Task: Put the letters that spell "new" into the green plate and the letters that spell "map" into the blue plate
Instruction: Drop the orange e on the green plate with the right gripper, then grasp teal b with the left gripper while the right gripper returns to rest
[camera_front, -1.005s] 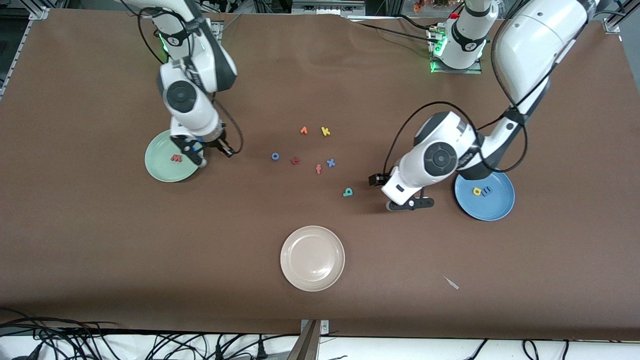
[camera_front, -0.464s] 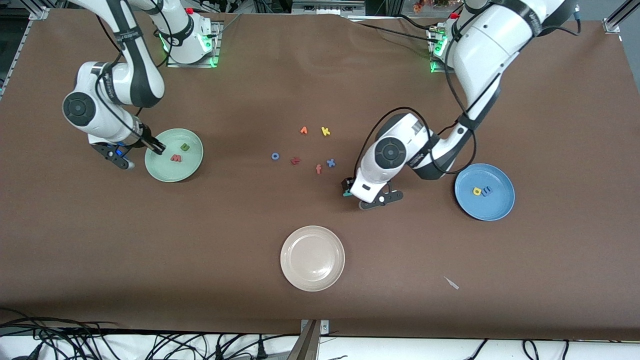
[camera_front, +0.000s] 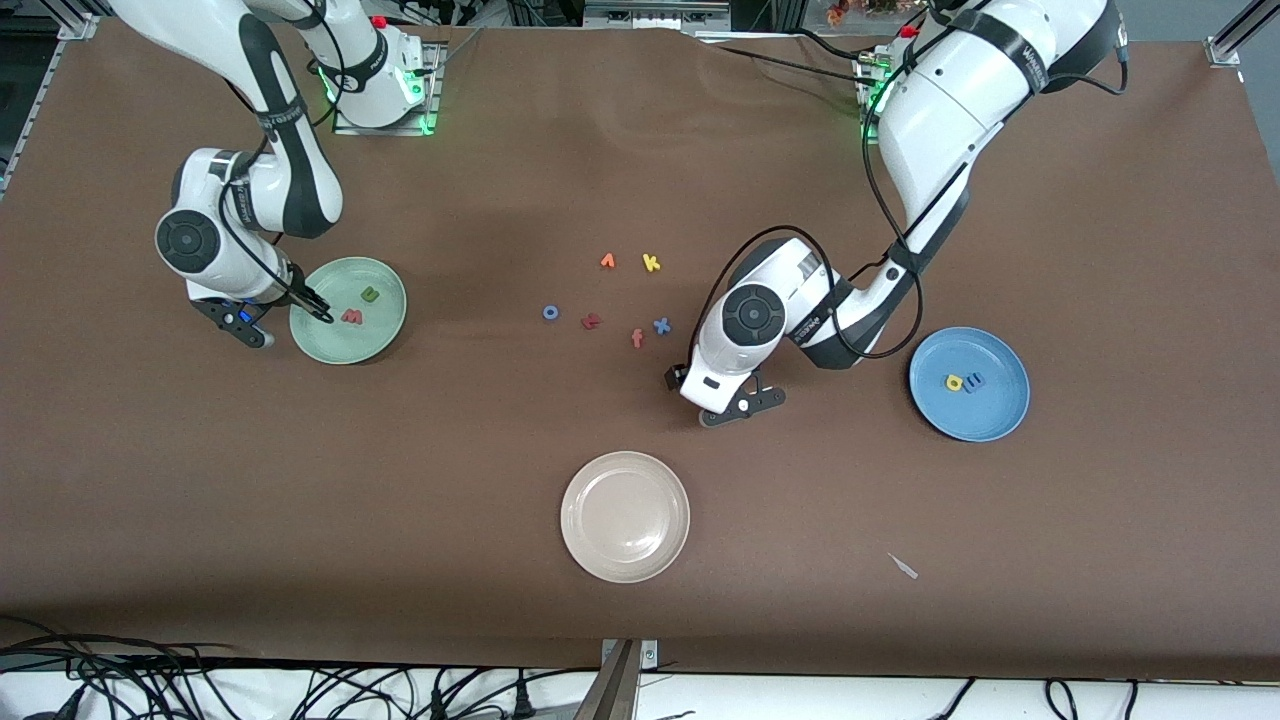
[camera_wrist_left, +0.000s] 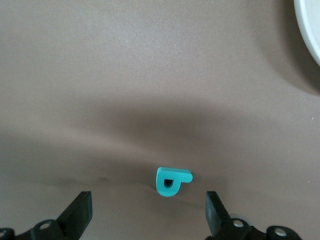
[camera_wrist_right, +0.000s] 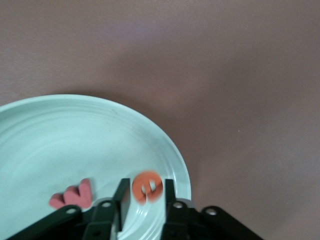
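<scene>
**Both grippers working down low, one at a loose letter, one at the green plate's letters**

The left gripper (camera_wrist_left: 147, 201) is hanging low over the bare table with its jaws spread wide. The teal "a" (camera_wrist_left: 172, 181) is lying flat on the cloth in the gap between them, touching neither.

The right gripper (camera_wrist_right: 146, 194) is reaching over the rim of the green plate (camera_front: 378, 332). The orange "e" (camera_wrist_right: 148, 186) is sitting right at its tip, above the plate's inner edge. It is being let go. The salmon "w" (camera_wrist_right: 74, 195) is lying in the plate just beside that gripper, and the green "n" (camera_front: 369, 294) is resting a little farther off in the same plate.

The yellow "p" (camera_front: 954, 382) and blue "m" (camera_front: 973, 380) are lying side by side in the blue plate (camera_front: 990, 418), well apart from both grippers.
</scene>
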